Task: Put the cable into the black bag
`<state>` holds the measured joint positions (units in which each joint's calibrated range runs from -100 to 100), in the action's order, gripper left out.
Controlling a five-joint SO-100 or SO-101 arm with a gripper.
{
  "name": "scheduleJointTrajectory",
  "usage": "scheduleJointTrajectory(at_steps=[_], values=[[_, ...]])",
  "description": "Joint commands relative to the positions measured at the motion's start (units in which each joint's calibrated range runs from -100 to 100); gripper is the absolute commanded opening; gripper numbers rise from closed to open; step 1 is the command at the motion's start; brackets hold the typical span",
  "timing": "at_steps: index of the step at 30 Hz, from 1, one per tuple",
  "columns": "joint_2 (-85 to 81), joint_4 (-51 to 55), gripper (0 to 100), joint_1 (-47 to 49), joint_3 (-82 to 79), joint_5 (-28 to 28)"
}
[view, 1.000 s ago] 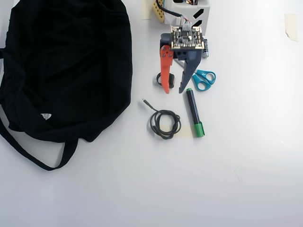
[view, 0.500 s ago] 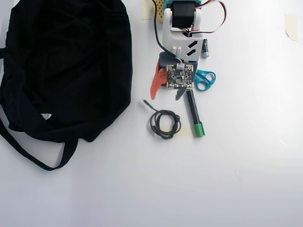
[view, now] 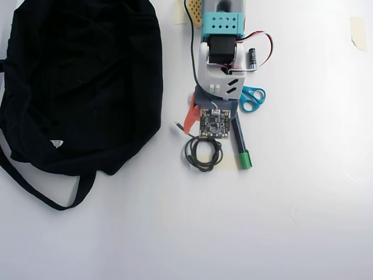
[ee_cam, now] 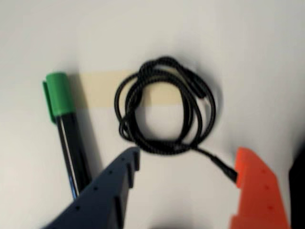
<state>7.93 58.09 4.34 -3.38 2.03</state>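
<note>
Approaching stage: the gripper point(ee_cam: 183, 164), jaws spread wide and empty, hangs over the cable point(ee_cam: 164, 107), which lies coiled on the table just beside the green marker point(ee_cam: 64, 121), well clear of the black bag point(view: 81, 81). Next move probably requires descending and pinching the coil.

The arm's stretched further out, so the claw point(view: 201, 123) has slid from up by the blue scissors point(view: 252, 98) to right over the cable point(view: 203, 154).
</note>
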Motion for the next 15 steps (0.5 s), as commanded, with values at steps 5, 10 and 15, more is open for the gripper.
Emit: scheduleJointTrajectory(at_steps=[5, 10, 15], values=[[3.36, 0.39, 26, -1.04, 3.74, 0.28], [6.18, -0.30, 26, -1.87, 4.46, 0.28], [8.50, -0.38, 26, -2.17, 5.18, 0.23]])
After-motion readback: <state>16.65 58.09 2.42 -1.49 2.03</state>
